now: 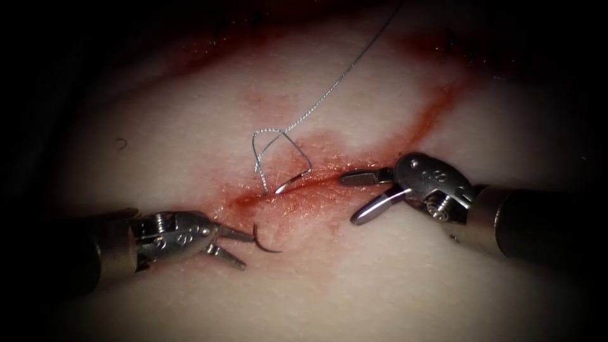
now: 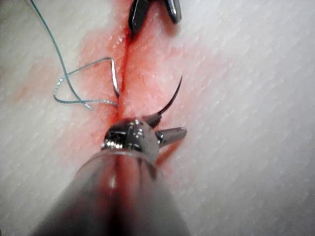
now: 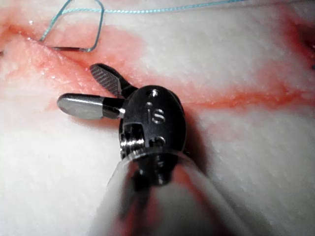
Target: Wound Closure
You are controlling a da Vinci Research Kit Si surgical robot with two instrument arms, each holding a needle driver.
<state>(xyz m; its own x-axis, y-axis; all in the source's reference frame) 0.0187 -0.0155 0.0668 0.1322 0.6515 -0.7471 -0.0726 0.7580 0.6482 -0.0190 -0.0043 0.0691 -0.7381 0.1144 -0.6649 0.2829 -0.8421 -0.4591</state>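
The curved needle (image 1: 266, 248) sits in the tissue (image 1: 380, 285). Its dark tip arcs out of the near lip of the cut (image 1: 316, 182), and its shiny rear end (image 1: 290, 182) goes into the cut. My left tool (image 1: 248, 251) lies at the lower left with its jaws open, the upper jaw right beside the needle tip and holding nothing. The left wrist view shows the same: open jaws (image 2: 172, 125) next to the needle (image 2: 172, 98). My right tool (image 1: 347, 199) lies over the right part of the cut, open and holding nothing (image 3: 76, 86). Thread (image 1: 342, 76) loops from the needle's rear up and away.
Red fluid (image 1: 437, 107) stains the tissue along the cut and up to the right. The thread loop (image 2: 74, 88) lies on the far side of the cut. The right tool's jaw tips (image 2: 152, 12) show in the left wrist view.
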